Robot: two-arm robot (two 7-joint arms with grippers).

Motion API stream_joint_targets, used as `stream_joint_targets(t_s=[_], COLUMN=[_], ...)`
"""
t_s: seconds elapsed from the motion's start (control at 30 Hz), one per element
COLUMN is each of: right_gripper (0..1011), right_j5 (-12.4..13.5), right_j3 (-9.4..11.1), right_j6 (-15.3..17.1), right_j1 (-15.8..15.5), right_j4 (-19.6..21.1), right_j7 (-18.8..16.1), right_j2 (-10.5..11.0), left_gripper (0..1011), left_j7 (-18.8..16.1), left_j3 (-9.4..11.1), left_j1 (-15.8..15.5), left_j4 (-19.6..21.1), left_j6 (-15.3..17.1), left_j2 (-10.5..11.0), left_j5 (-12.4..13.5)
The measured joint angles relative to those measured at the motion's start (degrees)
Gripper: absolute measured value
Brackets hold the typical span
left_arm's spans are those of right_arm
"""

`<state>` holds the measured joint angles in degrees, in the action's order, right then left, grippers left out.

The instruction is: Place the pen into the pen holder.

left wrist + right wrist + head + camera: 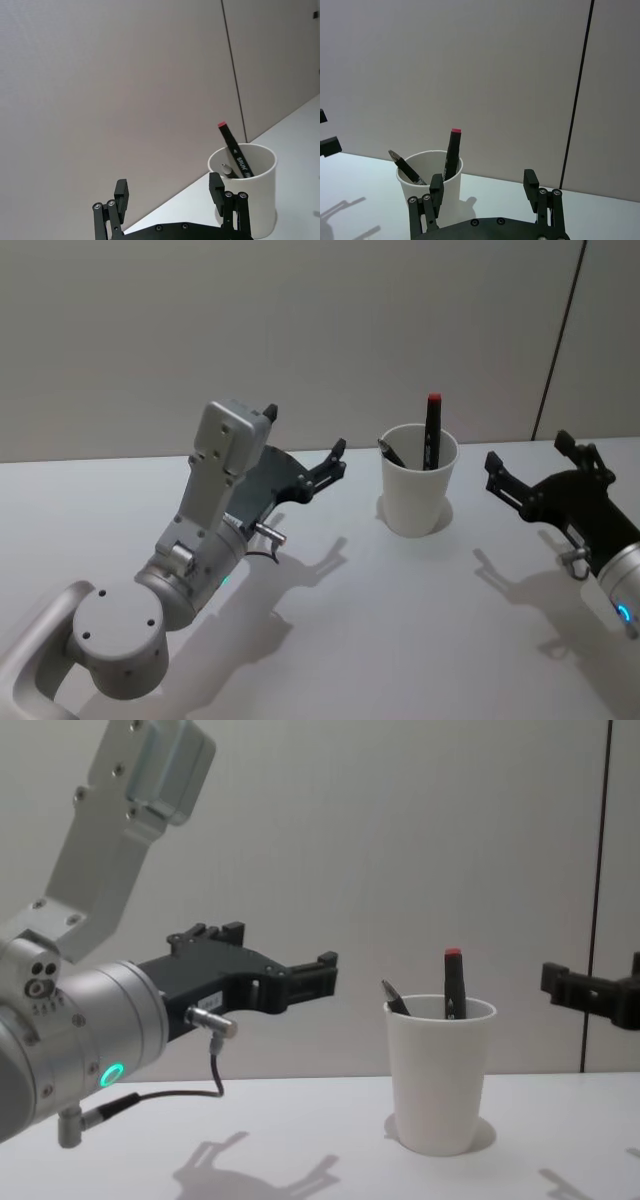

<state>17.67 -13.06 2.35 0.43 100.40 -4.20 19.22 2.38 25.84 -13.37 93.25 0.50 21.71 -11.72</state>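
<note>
Pens in the cup, both hands spread

While the pen holder (418,480) stands upright on the white table (400,640) in the head view, a red-capped pen (432,430) and a darker pen (391,452) lean inside it. Left hand (306,460) and right hand (540,468) hover either side, released and holding nothing. From the chest view, the cup (440,1075) sits between them, apart from both

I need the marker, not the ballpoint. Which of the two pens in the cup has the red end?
The taller pen, standing almost upright in the cup, with a red tip. The other pen is shorter, dark, and leans toward the rim on the left gripper's side.
</note>
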Motion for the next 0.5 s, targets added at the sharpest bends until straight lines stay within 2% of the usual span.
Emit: stream_joint_targets(t_s=[0.13, 0.5], right_gripper=[1001, 1001], right_j5=[-1.0, -1.2], right_j3=[0.1, 0.2], right_j6=[-0.3, -0.4], right_j1=[-1.0, -1.3], right_j4=[0.7, 0.8], right_j7=[0.3, 0.4], right_j2=[0.1, 0.1], left_gripper=[1001, 1001], left_j7=[-1.2, -1.7], left_j3=[0.2, 0.2], left_j1=[-0.2, -0.2], left_j4=[-0.1, -0.1], left_j6=[0.2, 0.3], left_j2=[0.2, 0.2], left_j5=[0.2, 0.3])
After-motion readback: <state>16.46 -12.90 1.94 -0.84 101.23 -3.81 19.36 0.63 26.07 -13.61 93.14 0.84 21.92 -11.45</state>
